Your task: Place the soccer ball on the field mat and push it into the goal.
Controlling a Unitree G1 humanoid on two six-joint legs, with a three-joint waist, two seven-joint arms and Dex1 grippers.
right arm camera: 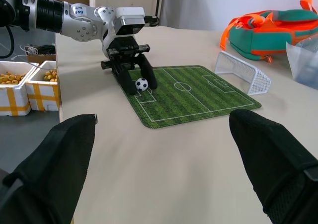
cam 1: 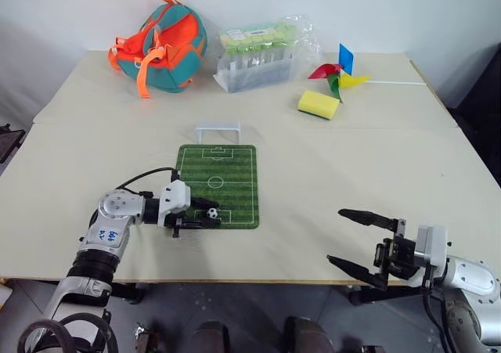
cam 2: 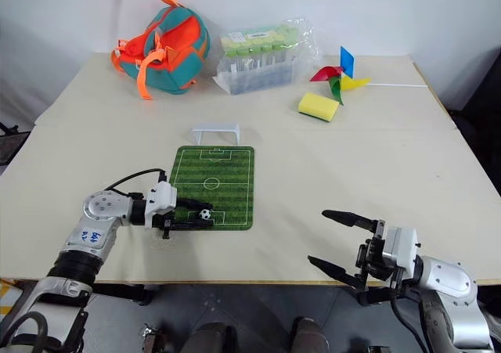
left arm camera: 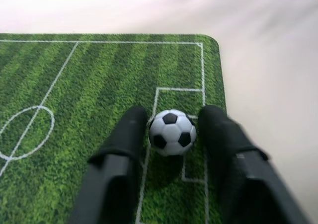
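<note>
The soccer ball rests on the green field mat, in the penalty box at the mat's near end. My left gripper lies low over that end, pointing right. Its two black fingers are closed on the ball, touching it on each side. The white goal stands just beyond the mat's far end. My right gripper hovers wide open and empty near the table's front edge, well right of the mat.
At the back of the table are a teal and orange bag, a clear pack of tubes, a colourful pinwheel and a yellow sponge. White boxes sit beyond the table's left side.
</note>
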